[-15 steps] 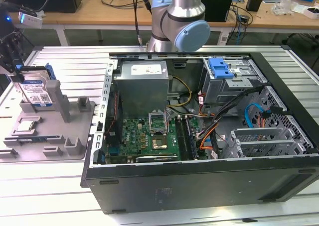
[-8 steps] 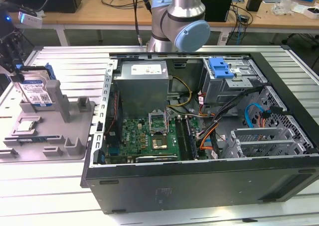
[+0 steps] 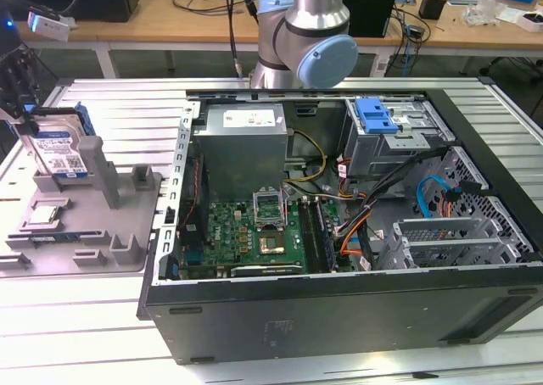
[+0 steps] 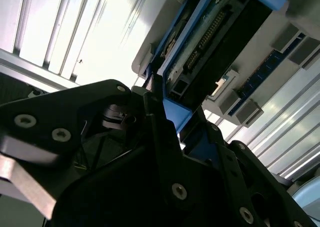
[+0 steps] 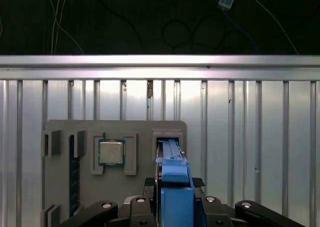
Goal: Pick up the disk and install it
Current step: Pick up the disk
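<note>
The disk (image 3: 58, 152), a silver drive with a white-and-blue label in a blue carrier frame, stands on edge in the grey fixture (image 3: 127, 224) at the exterior view's left. My gripper (image 3: 30, 120) reaches it from the far left edge, at its top. In the first wrist view the disk's blue frame (image 5: 172, 162) runs from the fixture's slot back between my black fingers (image 5: 205, 202), which press against it. In the second wrist view the disk's (image 4: 210, 42) connector edge shows beyond my gripper (image 4: 167, 112), which is shut on the frame.
A small square chip (image 5: 111, 152) lies in a fixture pocket beside the disk's slot. The open computer case (image 3: 339, 317) takes up the middle of the ribbed metal table, with a blue latch on a grey cage (image 3: 377, 118) at its back right. The arm's base (image 3: 310, 37) stands behind it.
</note>
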Robot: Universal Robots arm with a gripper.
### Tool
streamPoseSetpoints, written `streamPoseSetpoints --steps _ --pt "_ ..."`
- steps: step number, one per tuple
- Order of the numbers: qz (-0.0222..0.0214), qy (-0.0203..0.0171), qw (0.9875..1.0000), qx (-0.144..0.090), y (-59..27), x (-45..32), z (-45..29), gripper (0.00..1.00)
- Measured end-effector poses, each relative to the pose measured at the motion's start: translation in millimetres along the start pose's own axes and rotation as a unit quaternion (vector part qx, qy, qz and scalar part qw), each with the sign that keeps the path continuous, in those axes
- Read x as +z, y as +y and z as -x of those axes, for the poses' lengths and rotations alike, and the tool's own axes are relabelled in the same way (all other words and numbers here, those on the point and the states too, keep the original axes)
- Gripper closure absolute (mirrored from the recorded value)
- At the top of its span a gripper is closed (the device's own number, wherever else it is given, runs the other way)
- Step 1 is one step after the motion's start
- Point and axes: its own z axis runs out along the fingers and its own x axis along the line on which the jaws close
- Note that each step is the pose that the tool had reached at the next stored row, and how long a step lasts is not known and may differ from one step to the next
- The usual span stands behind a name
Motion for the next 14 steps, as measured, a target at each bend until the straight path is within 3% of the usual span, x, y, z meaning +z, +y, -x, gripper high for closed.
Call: streamPoseSetpoints --steps 5,7,14 --pt "-0.0027 0.0 1.0 0.0 0.2 -9.1 -0.4 0.63" --pt "-0.0032 0.0 1.0 0.0 0.3 -17.4 -0.7 0.63" --pt "-0.0037 0.0 1.0 0.0 0.5 -28.2 -1.2 0.63"
